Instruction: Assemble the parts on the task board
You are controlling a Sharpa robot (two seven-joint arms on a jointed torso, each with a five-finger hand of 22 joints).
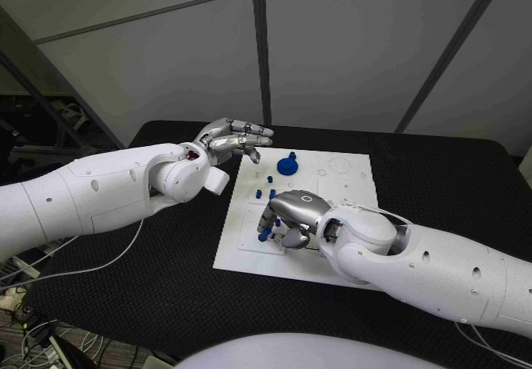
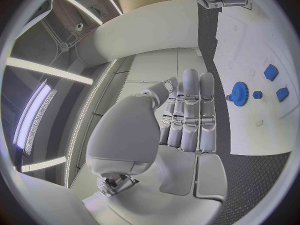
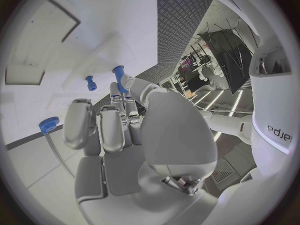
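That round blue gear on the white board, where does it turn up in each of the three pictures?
Head view: the blue gear stands near the far end of the task board, just beyond the left hand.
Left wrist view: the gear lies past the fingertips, on the board.
Right wrist view: I cannot pick it out with certainty.
Shared landmark: the white task board.

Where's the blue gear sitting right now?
In the head view the blue gear sits on the far part of the task board, just beside the left hand.
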